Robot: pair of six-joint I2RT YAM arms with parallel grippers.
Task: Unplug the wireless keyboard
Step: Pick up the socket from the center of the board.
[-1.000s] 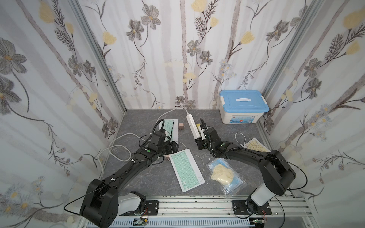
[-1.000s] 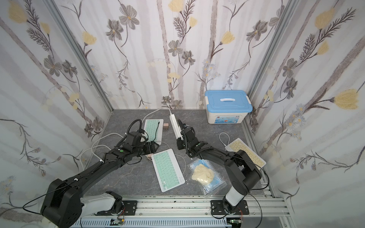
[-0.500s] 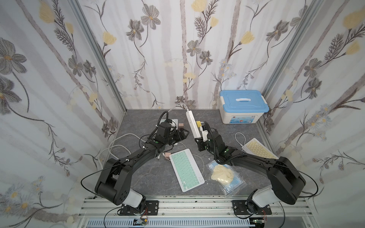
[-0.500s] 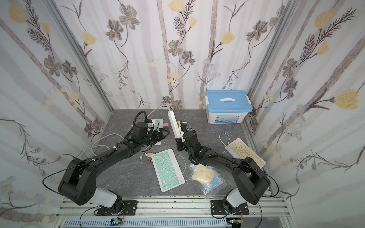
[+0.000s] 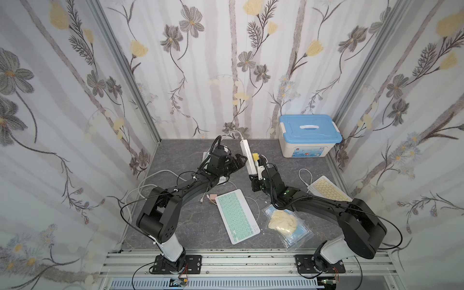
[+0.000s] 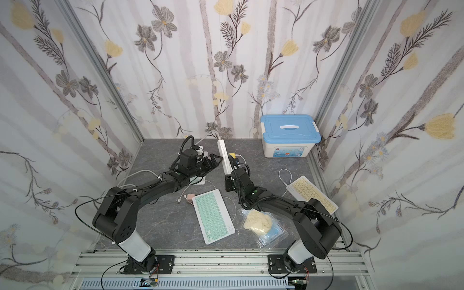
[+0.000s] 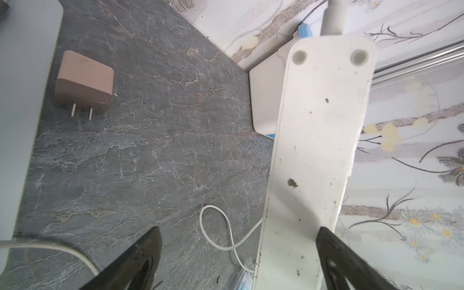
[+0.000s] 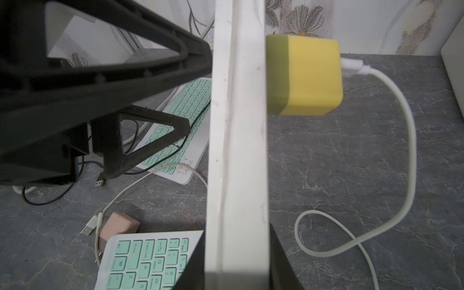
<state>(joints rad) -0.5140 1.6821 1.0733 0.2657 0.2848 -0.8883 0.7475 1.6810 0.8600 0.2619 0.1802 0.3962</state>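
Grey stone-look table (image 5: 175,226), veined and matt, sits in a booth of floral wallpaper (image 5: 213,75) with bare aluminium posts (image 5: 125,75) in the corners. Toward 12 o'clock the strip (image 5: 247,155), a long white plastic bar, scuffed and speckled, is lifted onto its edge. The right gripper (image 8: 236,263) is clamped on its near end. A boxy yellow charger (image 8: 303,75) is plugged into it, and a white cable (image 8: 406,150) loops away toward the yellow keyboard (image 5: 326,190) at 3 o'clock.

The left gripper (image 7: 237,241) is spread wide at the strip's back face, holding nothing. One finger looks to brush the strip, though I can't be sure.

The mint keyboard (image 5: 237,216), flat with rounded corners, lies near 6 o'clock. The pink charger (image 7: 84,80) lies loose on the table just beside its far corner, prongs bare. A blue-lidded box (image 5: 310,135) stands at 2 o'clock.
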